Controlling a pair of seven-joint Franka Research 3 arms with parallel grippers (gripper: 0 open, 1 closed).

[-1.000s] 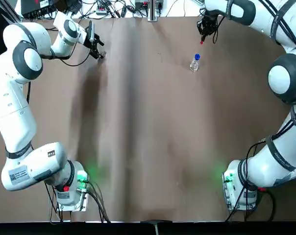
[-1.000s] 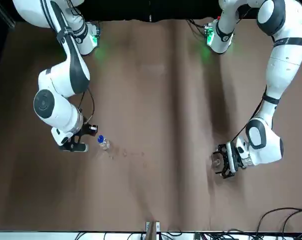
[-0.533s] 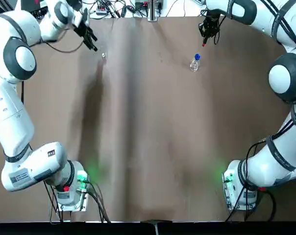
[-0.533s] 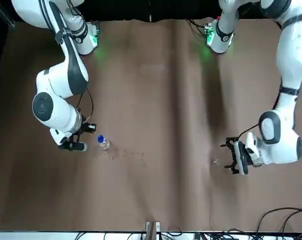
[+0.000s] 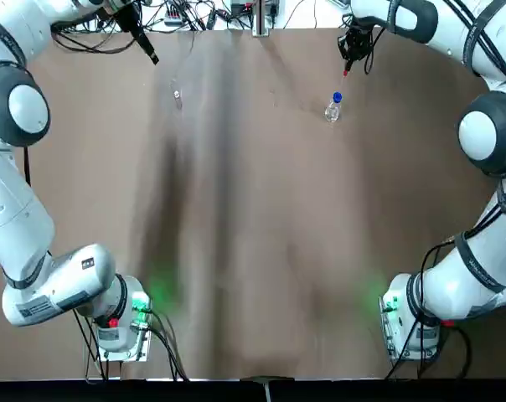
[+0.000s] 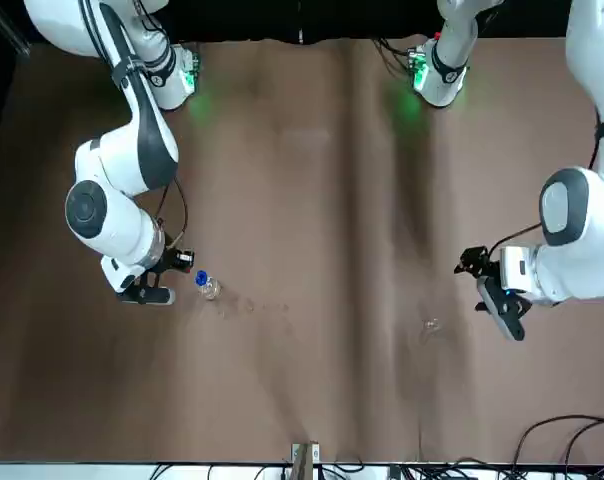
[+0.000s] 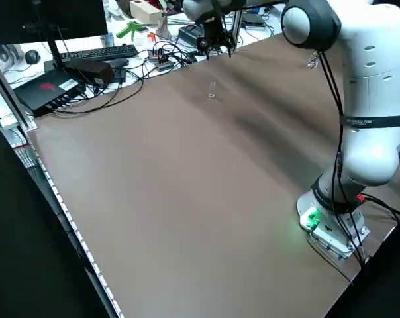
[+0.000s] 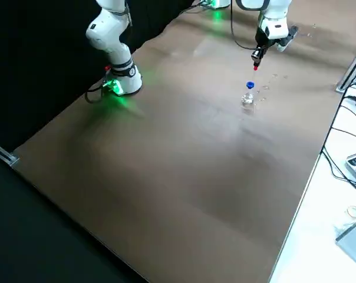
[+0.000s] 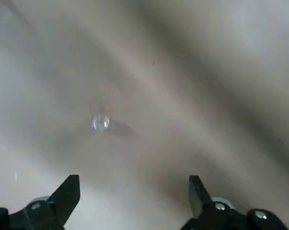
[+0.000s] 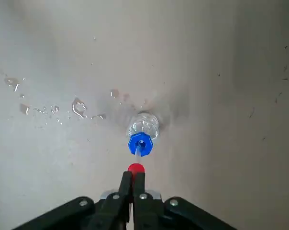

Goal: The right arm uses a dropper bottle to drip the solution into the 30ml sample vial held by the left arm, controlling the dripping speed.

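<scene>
Brown worktop: dropper bottle upright, just below right pincer, clamped on red-tipped dropper. Sample vial upright, alone, near left pincer, spread wide above.

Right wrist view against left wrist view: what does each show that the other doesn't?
Only the right wrist view shows the dropper bottle standing with its blue collar, the right end effector shut on the red-tipped dropper, and wet spots. Only the left wrist view shows the sample vial standing free below the open left end effector. Both show the brown table cover.
</scene>
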